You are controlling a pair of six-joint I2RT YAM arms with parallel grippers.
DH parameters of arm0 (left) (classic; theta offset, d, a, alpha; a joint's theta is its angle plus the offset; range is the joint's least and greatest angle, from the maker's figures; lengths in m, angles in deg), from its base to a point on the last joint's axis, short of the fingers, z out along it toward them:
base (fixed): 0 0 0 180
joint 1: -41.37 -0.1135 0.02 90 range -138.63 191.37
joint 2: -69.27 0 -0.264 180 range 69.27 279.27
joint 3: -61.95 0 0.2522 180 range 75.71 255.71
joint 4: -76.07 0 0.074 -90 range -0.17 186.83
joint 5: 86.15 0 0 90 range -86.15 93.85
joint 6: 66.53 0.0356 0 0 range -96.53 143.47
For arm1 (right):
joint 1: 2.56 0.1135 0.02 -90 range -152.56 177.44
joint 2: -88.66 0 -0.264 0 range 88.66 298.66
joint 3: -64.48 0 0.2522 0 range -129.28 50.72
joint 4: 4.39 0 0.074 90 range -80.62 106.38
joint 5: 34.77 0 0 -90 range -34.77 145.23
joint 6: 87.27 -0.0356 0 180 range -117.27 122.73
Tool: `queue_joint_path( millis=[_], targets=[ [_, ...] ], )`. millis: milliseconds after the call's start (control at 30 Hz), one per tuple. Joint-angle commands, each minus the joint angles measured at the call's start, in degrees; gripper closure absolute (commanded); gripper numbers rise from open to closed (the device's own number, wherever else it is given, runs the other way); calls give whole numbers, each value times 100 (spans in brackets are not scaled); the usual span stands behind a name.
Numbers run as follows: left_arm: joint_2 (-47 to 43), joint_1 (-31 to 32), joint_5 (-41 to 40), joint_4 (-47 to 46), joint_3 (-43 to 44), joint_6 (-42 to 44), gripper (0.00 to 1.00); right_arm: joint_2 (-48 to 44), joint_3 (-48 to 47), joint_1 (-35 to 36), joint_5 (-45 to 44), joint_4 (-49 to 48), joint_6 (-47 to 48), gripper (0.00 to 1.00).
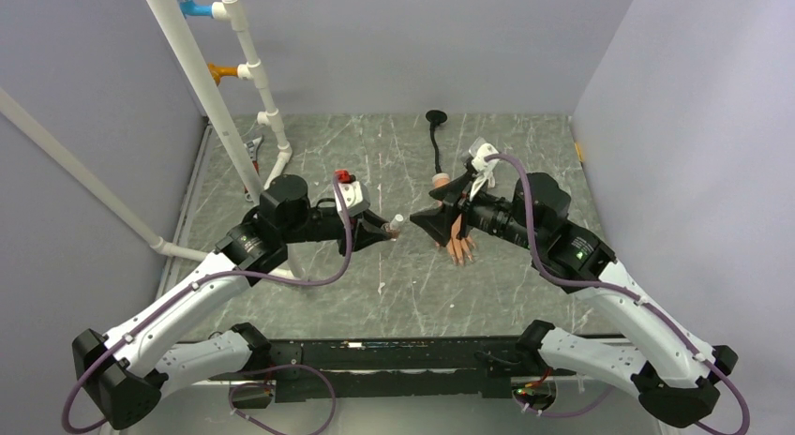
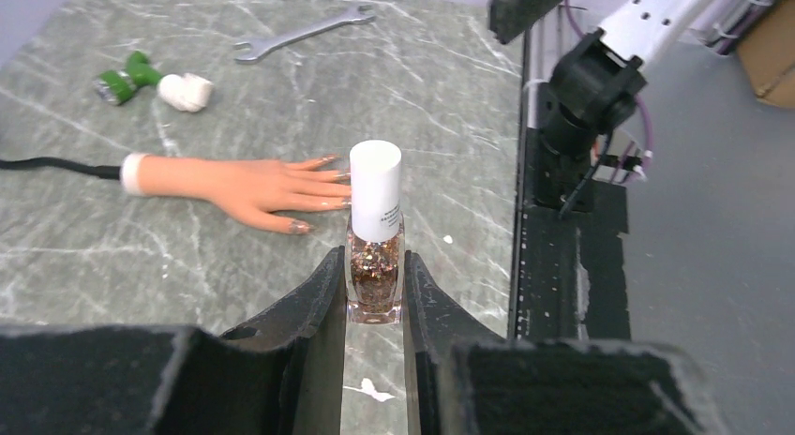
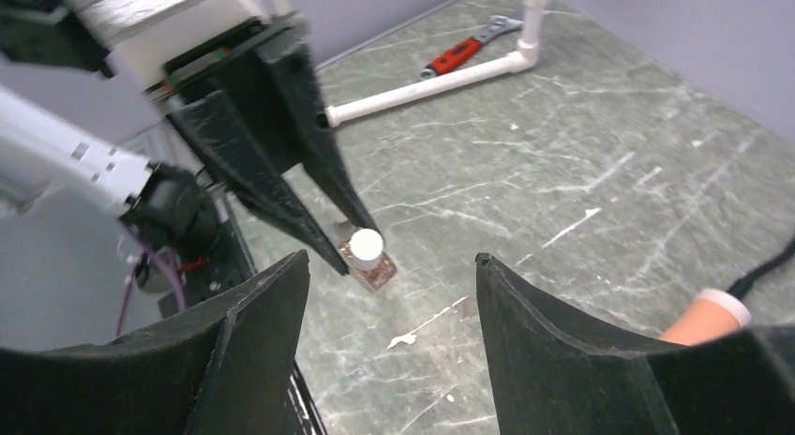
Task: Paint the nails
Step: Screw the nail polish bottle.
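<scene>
A peach mannequin hand (image 2: 246,184) with a white cuff lies flat on the table, fingers toward the near edge; its nails (image 2: 300,227) look glittery. It shows under my right gripper in the top view (image 1: 459,246). My left gripper (image 2: 373,290) is shut on a small bottle of brown glitter polish (image 2: 375,276) with a white cap (image 2: 375,189), held upright above the table. In the top view the bottle (image 1: 396,225) sits between the two grippers. My right gripper (image 3: 394,280) is open and empty, facing the bottle (image 3: 367,259), a short way from it.
A silver wrench (image 2: 300,34), a green-and-white object (image 2: 150,82) and a black cable (image 1: 436,144) lie at the back. White pipes (image 1: 234,97) and a red-handled tool (image 3: 464,52) stand at the left. The black base rail (image 1: 394,351) runs along the near edge.
</scene>
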Motion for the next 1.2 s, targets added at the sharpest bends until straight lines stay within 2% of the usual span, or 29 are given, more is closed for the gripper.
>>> queue_joint_path(
  millis=[0,300,500,767,1000,1167],
  targets=[
    [126,49,842,-254,242,-57,100,-127,-17,-22,1218,159,916,33],
    [163,163,1067,-157,255,132,100,114,-222,-16,2109,764,1705,36],
    [156,189,1038,-89,277,194,100,308,-131,-19,2483,555,1749,36],
    [102,216,902,-30,285,248,100,465,-35,-25,2487,236,1589,39],
    [102,234,872,-9,287,258,100,502,23,-28,2426,150,1587,53],
    [93,234,867,-42,269,241,100,577,41,-29,2394,202,1621,58]
  ],
)
